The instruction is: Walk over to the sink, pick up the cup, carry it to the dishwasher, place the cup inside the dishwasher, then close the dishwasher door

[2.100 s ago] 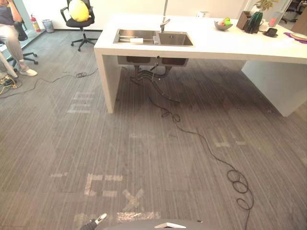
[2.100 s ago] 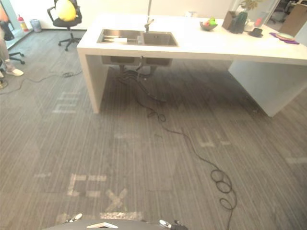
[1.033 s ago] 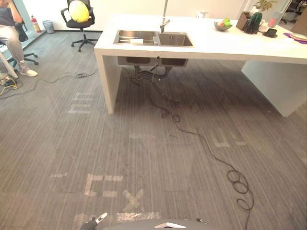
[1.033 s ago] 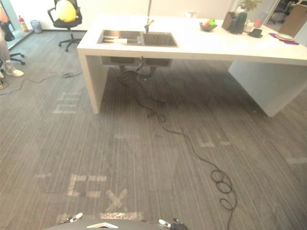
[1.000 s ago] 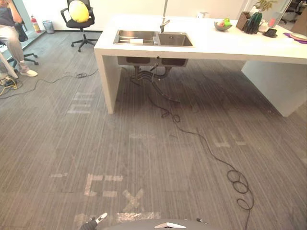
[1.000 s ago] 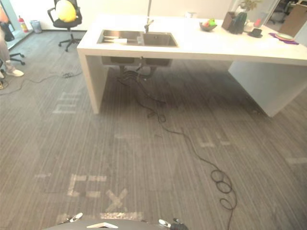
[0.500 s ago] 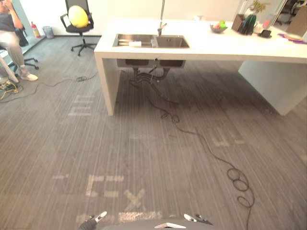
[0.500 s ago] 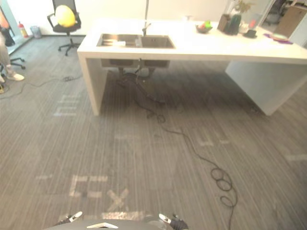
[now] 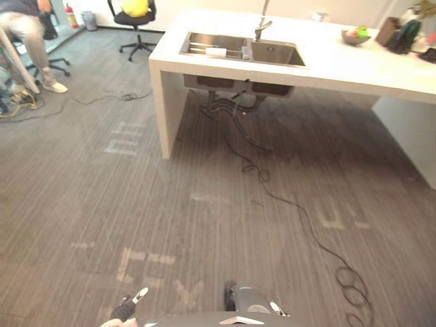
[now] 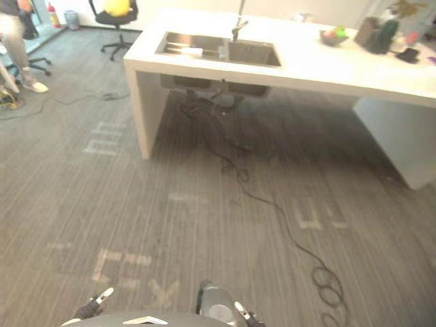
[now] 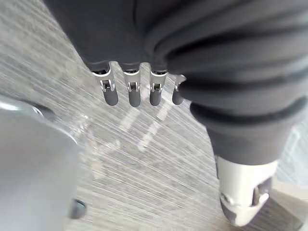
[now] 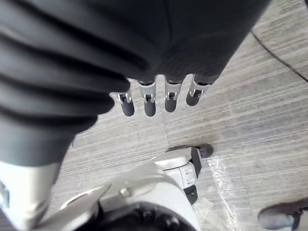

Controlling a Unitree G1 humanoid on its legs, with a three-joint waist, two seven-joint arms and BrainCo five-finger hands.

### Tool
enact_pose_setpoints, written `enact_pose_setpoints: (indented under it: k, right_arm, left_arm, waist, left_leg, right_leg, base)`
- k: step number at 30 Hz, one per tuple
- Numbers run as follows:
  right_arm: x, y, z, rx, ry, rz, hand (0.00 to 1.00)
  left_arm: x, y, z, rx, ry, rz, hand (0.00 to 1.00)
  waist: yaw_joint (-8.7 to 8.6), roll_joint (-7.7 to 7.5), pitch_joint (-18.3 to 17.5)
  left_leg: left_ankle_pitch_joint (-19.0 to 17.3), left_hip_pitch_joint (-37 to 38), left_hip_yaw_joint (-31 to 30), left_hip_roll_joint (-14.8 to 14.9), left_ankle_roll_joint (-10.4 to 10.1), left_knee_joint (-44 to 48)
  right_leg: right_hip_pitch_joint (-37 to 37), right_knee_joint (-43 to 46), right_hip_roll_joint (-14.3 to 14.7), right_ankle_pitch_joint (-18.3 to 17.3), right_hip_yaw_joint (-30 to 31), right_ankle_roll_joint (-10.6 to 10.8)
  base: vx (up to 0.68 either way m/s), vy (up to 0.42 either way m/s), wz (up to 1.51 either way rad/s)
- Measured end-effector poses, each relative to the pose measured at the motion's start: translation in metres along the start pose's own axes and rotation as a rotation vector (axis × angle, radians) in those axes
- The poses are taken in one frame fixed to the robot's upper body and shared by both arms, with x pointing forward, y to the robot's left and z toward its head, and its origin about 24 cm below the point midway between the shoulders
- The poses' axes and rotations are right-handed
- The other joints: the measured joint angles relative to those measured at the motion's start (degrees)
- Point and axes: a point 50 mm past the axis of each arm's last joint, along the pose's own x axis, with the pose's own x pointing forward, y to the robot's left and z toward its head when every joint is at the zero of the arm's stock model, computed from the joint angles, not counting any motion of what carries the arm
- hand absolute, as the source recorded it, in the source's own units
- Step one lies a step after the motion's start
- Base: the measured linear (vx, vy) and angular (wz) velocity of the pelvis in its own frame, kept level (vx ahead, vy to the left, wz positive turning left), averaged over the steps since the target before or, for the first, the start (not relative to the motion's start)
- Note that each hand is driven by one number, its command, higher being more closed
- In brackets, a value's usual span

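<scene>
The steel double sink [image 9: 242, 50] is set into the white counter [image 9: 340, 67] several steps ahead, with its faucet [image 9: 261, 27] behind the divider. A small white object [image 9: 215, 52] lies across the left basin; I cannot tell if it is the cup. My left hand [image 11: 134, 94] hangs low over the carpet with straight fingers and holds nothing; it also peeks in at the lower edge [image 9: 129, 308]. My right hand [image 12: 149, 104] hangs the same way, its fingers relaxed and bare, and it is also at the bottom edge [image 10: 242, 315].
Grey carpet with pale tape marks [image 9: 139, 262] lies between me and the counter. Pipes and hoses [image 9: 228, 109] hang beneath the sink. A fruit bowl [image 9: 355, 35] and dark items [image 9: 402, 34] stand on the counter's right part. An office chair [image 9: 136, 13] and a seated person [image 9: 24, 30] are far left.
The whole picture has shifted: the camera moved, so the counter and sink now appear somewhat nearer and further right. Both hands still hang low, holding nothing.
</scene>
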Motion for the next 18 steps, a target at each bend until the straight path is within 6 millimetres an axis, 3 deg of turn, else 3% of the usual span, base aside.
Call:
enact_pose_setpoints:
  k: [1, 2, 3, 4, 6, 9, 10, 11, 12, 13, 14, 18]
  right_arm:
    - [0.001, 0.000, 0.004, -0.008, -0.009, 0.001, 0.00]
    - [0.002, -0.005, 0.010, -0.025, -0.027, -0.007, 0.00]
    - [0.002, -0.007, 0.011, -0.030, -0.030, -0.012, 0.00]
    - [0.002, -0.009, 0.012, -0.022, -0.029, -0.019, 0.00]
    - [0.002, -0.008, 0.012, -0.014, -0.030, -0.016, 0.00]
    - [0.007, -0.005, 0.022, 0.008, -0.049, -0.010, 0.00]
    - [0.007, -0.004, 0.021, 0.018, -0.048, -0.011, 0.00]
    - [0.007, -0.004, 0.021, 0.026, -0.053, -0.005, 0.00]
    - [0.006, -0.006, 0.022, 0.025, -0.054, -0.004, 0.00]
    - [0.009, 0.008, 0.022, 0.039, -0.061, 0.032, 0.00]
    - [0.010, 0.012, 0.026, 0.026, -0.070, 0.049, 0.00]
    - [0.012, 0.019, 0.025, -0.019, -0.040, 0.082, 0.00]
  left_arm:
    - [0.001, -0.007, 0.001, -0.021, -0.010, -0.014, 0.00]
    - [0.002, -0.015, 0.002, -0.043, -0.023, -0.031, 0.00]
    - [0.002, -0.015, 0.001, -0.050, -0.020, -0.029, 0.00]
    - [0.002, -0.014, 0.003, -0.056, -0.033, -0.022, 0.00]
    - [0.002, -0.013, 0.006, -0.057, -0.058, -0.014, 0.00]
    - [0.004, -0.016, 0.013, -0.035, -0.094, -0.014, 0.00]
    - [0.004, -0.017, 0.016, -0.018, -0.112, -0.013, 0.00]
    - [0.003, -0.018, 0.017, -0.011, -0.133, -0.009, 0.00]
    - [0.003, -0.017, 0.016, -0.012, -0.139, -0.004, 0.00]
    - [0.003, -0.013, 0.025, -0.014, -0.176, 0.012, 0.00]
    - [0.004, -0.013, 0.032, -0.002, -0.213, 0.015, 0.00]
    - [0.006, -0.016, 0.046, 0.070, -0.269, 0.008, 0.00]
  waist:
    - [0.02, 0.35, 0.2]
    - [0.02, 1.82, 0.8]
    - [0.03, 2.11, 1.4]
    - [0.02, 2.55, 2.1]
    - [0.11, 2.03, 2.4]
    - [0.96, 1.67, 2.9]
    - [1.14, 1.37, 3.1]
    - [1.28, 1.54, 3.1]
    - [1.76, 1.21, 3.4]
    - [1.57, -0.58, 3.8]
    - [1.52, -1.90, 4.0]
    - [2.74, -2.80, 5.1]
  left_leg:
    - [2.1, -2.6, 0.0, 0.5, -1.1, 6.1]
    - [8.7, -8.2, -0.1, 3.0, -3.4, 19.0]
    - [9.9, -10.6, 0.5, 4.7, -3.4, 24.7]
    - [9.8, -13.0, 3.2, 8.0, -2.0, 32.7]
    - [8.3, -15.6, 4.9, 9.0, -0.4, 35.4]
    - [5.3, -19.3, 8.4, 7.2, -0.3, 20.8]
    - [6.9, -19.0, 9.7, 5.6, 0.8, 8.8]
    - [13.3, -18.6, 8.6, 4.2, 2.2, -5.9]
    - [19.7, -18.1, 8.5, 3.5, 4.2, -8.2]
    - [19.1, -15.7, 9.4, 1.0, 4.2, -11.2]
    - [18.4, -16.4, 8.8, 0.9, 4.3, -10.6]
    - [13.5, -18.0, 7.9, 0.3, 5.6, -4.5]
  right_leg:
    - [0.9, -0.6, 0.2, -0.5, -0.1, -0.3]
    - [4.4, -3.5, 1.4, -0.8, -0.6, -1.0]
    - [6.8, -5.3, 2.1, -0.9, -0.9, -1.3]
    - [12.8, -8.6, 3.1, -1.2, -1.1, -1.8]
    - [20.5, -13.7, 2.9, -1.3, -1.1, -1.8]
    - [26.8, -17.8, 1.4, -1.4, 0.1, -1.5]
    - [28.1, -17.8, 0.4, -2.1, 0.5, -0.7]
    - [28.5, -17.4, 0.1, -4.2, 1.1, 0.3]
    - [28.7, -17.3, -0.1, -5.6, 2.1, 2.0]
    - [29.2, -18.2, -1.8, -5.9, 3.5, 1.1]
    - [28.7, -18.8, -1.3, -5.0, 4.4, -0.2]
    - [30.0, -19.9, -1.8, -3.2, 6.4, 1.0]
  base:
    - [0.47, -0.229, 0.03]
    - [0.30, -0.163, -0.01]
    - [0.33, -0.156, 0.00]
    - [0.26, -0.103, 0.03]
    - [0.15, -0.067, -0.03]
    - [-0.04, 0.040, -0.31]
    - [-0.12, 0.102, -0.32]
    - [-0.07, 0.120, -0.40]
    - [0.03, 0.115, -0.30]
    - [0.24, 0.111, -0.12]
    - [0.30, 0.088, -0.03]
    - [0.25, 0.105, 0.00]
